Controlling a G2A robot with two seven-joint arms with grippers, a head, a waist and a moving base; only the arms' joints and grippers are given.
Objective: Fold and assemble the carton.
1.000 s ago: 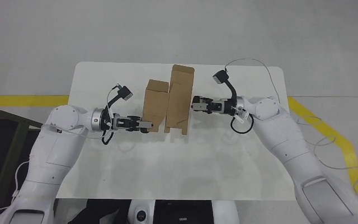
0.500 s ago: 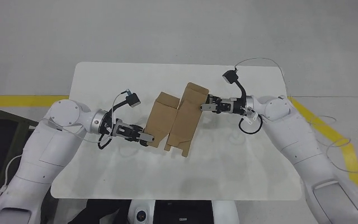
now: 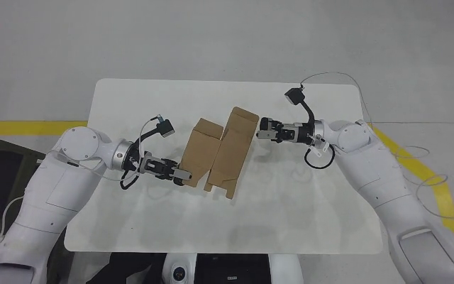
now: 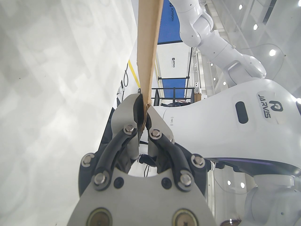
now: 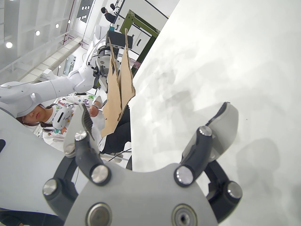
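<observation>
Over the middle of the table (image 3: 298,213), the half-flattened carton (image 3: 216,150) slants, its long axis running from the left gripper (image 3: 186,177), clamped on its near corner, toward the right gripper (image 3: 260,130). That one sits spread wide and empty just beside the far edge, facing it, so it likely takes the next grip.

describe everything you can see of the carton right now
The carton is plain brown cardboard, flat and not yet assembled: two long panels side by side along a crease, with short flaps at the ends. It sits slanted over the middle of the white table, seemingly lifted, with a shadow beneath. The left gripper is shut on one corner of it. The right gripper is open beside the opposite edge, not gripping it.
</observation>
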